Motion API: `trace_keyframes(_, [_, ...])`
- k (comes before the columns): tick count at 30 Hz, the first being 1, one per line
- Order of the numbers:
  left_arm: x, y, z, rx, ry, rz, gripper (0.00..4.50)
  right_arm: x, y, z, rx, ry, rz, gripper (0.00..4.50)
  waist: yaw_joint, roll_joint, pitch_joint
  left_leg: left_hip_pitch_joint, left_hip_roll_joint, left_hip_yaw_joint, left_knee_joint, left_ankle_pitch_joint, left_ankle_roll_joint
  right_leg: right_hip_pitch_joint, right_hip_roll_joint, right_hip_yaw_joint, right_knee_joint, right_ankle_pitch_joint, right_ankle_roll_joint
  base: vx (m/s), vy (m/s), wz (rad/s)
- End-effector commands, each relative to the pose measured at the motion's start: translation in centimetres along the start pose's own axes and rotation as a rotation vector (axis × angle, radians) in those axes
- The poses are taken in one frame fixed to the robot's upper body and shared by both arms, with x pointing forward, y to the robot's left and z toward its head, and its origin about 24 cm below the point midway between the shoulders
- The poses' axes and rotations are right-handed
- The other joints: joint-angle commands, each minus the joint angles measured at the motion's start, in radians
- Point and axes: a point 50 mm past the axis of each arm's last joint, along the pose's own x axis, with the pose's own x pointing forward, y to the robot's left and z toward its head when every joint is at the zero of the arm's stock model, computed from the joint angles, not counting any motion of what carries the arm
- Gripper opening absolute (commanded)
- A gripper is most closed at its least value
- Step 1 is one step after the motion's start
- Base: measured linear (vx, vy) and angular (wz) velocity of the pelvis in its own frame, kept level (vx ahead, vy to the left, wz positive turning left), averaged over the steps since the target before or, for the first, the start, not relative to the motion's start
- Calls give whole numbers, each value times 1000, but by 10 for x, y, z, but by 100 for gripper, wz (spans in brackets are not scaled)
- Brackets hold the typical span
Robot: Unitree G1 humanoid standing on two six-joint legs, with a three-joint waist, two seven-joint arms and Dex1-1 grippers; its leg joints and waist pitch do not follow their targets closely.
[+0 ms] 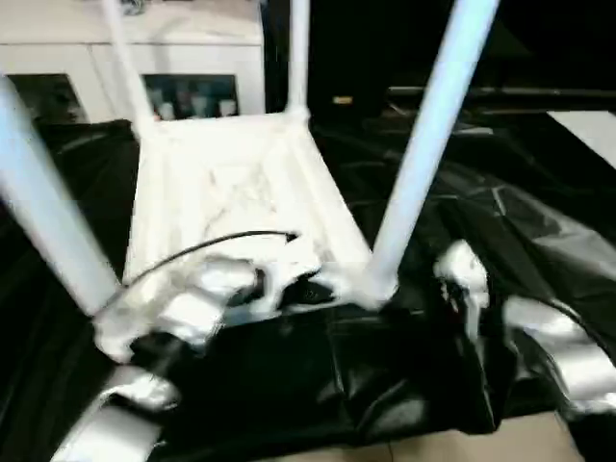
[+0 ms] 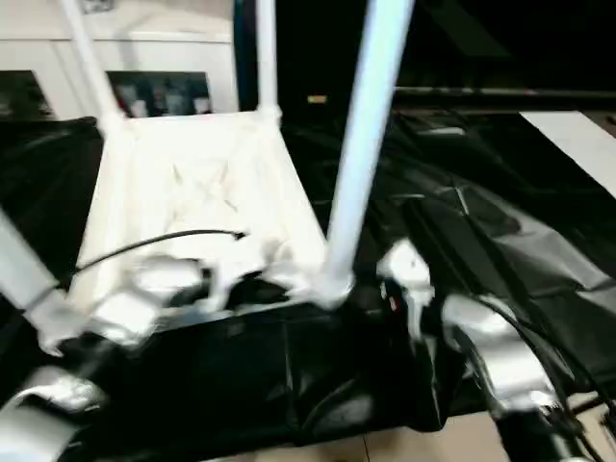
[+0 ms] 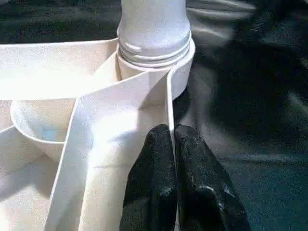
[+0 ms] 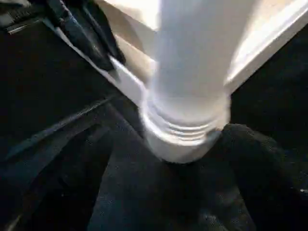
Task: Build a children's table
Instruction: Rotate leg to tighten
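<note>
Left eye view: children's table (image 1: 231, 192), white, inverted on black-draped bench (image 1: 539, 250), four legs up. Left hand (image 3: 174, 144): closed, pinching rim rib at near edge, beside leg (image 1: 423, 144). Right hand (image 4: 178, 192): fingers spread open around that leg's base.

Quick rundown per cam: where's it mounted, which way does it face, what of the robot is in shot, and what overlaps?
Left eye: on the head, looking forward and down at the upturned children's table on black cloth; both silver forearms show.
Right eye: same scene from slightly aside.
Left wrist: along the left gripper, jaws shut on a table rib, facing a leg in its corner socket.
Right wrist: close on that leg's threaded base.
Shared: that near-right leg.
</note>
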Motion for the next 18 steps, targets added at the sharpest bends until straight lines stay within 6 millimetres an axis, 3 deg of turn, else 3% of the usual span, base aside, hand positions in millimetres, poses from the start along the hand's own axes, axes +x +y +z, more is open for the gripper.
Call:
trace_keyframes(1, [6,-9,-1,-6,-15,-71,0,0,-3,10,-39,-35,-9,393,0,-12,-46,9,50,-21,-72,-326,53,25,-40,21,-76,-359,-189,0,0,0])
trace_keyframes(6, [5,-10,-1,-8,-19,-83,0,12,-4,18,-51,-70,-3,393,0,-11,-48,12,51,-20,-71,-311,44,26,-41,21,-69,-315,-207,0,0,0])
trace_keyframes(12, [4,-11,0,-8,-24,-88,0,24,-4,19,-72,-65,20,393,5,-13,-52,9,49,-16,-64,-237,70,33,-41,20,-57,-211,-237,0,0,0])
trace_keyframes(18, [3,-10,0,-9,-21,-83,0,30,-6,16,-98,-34,29,341,6,-16,-50,10,49,-16,-64,-250,64,34,-41,21,-59,-249,-228,0,0,0])
